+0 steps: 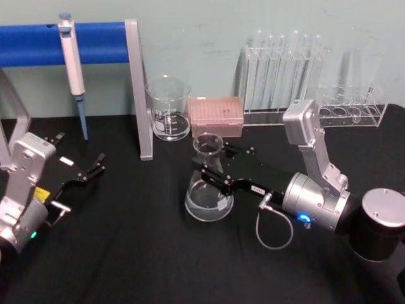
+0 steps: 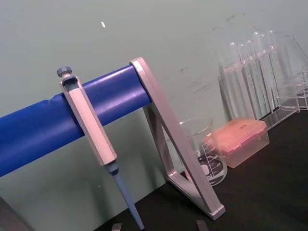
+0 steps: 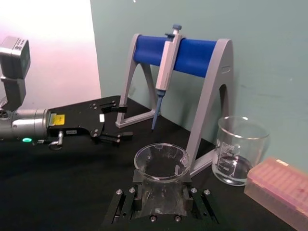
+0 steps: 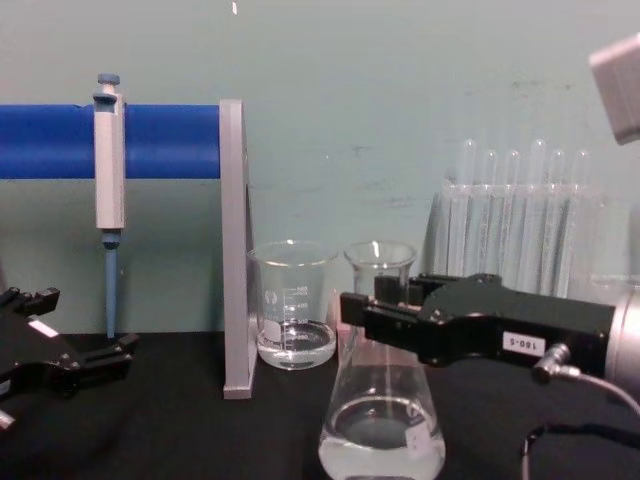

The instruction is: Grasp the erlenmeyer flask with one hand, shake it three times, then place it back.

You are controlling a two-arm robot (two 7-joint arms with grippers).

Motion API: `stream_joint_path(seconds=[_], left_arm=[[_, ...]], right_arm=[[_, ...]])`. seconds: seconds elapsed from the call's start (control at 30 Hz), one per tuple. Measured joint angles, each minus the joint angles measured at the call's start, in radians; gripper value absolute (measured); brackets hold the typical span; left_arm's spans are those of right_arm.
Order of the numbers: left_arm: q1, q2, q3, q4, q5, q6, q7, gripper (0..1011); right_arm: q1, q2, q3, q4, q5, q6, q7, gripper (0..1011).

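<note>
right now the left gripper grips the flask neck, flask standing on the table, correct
No, the right gripper holds the erlenmeyer flask by the neck, as the head view shows; the left gripper lies parked at the left, open.

Black right gripper (image 1: 211,157), white numbered label (image 4: 522,343), silver wrist (image 1: 316,201), grey cable (image 1: 257,227)

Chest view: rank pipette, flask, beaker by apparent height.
1-2. Pipette and flask, right tool clamped on its neck: near equal, and flask is nearer the camera, so unranked.
3. Beaker, clearly shortest.
Left tool idle, low left.
</note>
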Motion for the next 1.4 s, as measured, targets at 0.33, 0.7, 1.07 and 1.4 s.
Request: stream_joint_path(seconds=[0.33, 0.7, 1.07, 1.4], left_arm=[[0.0, 0.0, 0.0, 0.0, 0.0, 0.0, 0.0, 1001], [0.0, 0.0, 0.0, 0.0, 0.0, 0.0, 0.0, 1001], [0.0, 0.0, 0.0, 0.0, 0.0, 0.0, 0.0, 1001], [0.0, 0.0, 0.0, 0.0, 0.0, 0.0, 0.0, 1001]], right_arm=[[0.016, 0.005, -0.025, 0.029, 0.001, -0.027, 0.037, 450], [0.029, 0.005, -0.044, 0.065, 0.001, -0.059, 0.066, 450], [0.039, -0.003, -0.056, 0.109, 0.0, -0.07, 0.08, 451], [0.05, -0.01, -0.064, 0.14, -0.002, -0.081, 0.094, 450]])
